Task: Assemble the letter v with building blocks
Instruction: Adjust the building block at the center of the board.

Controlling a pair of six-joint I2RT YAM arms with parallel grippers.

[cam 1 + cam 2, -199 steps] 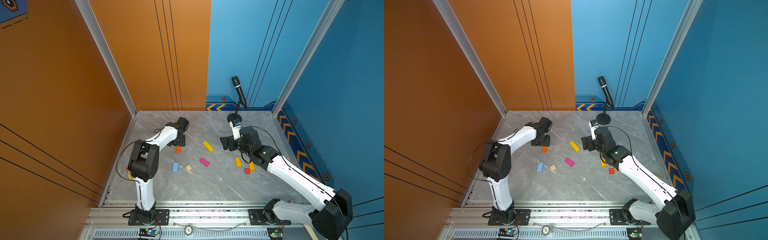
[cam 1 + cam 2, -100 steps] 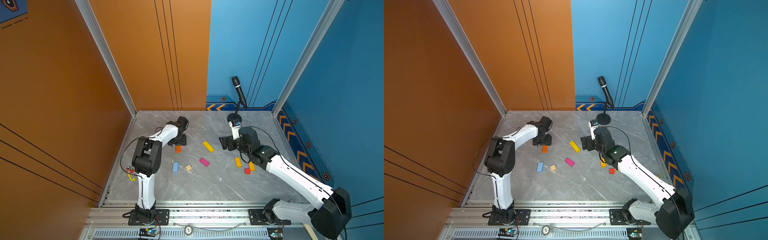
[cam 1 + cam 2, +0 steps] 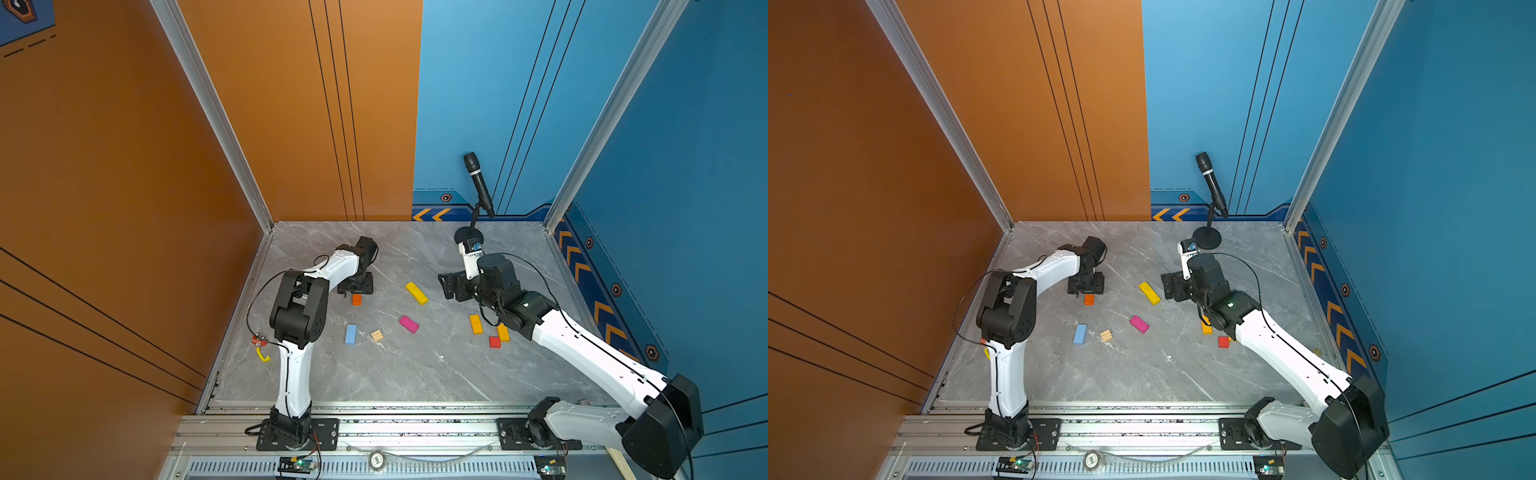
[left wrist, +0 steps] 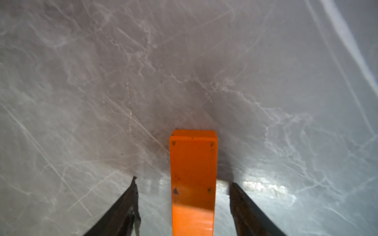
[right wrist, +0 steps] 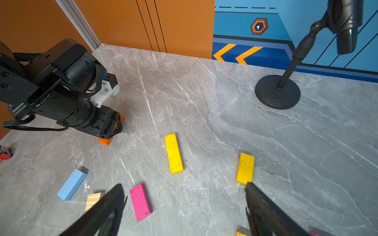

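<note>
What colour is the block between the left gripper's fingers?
Orange. The block shows best in the left wrist view.

A grey marble-look tabletop with pale veins (image 5: 204, 92) spreads under the right gripper (image 5: 184, 185). Ahead of it stands a black microphone on a round-based stand (image 5: 277, 92), before a glossy blue wall panel (image 3: 1196, 83) with orange chevrons (image 5: 237, 52) at its foot. On the left gripper (image 4: 183, 180) side rise orange wall panels (image 3: 270, 104) and a silver aluminium corner post (image 3: 210, 104). Even light leaves a sheen (image 4: 263, 187) on the surface beside that gripper.

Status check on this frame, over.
Left hand open, straddling orange block, not gripping. Right hand open, empty. Other blocks scattered, no V yet. Nothing in the way.
</note>
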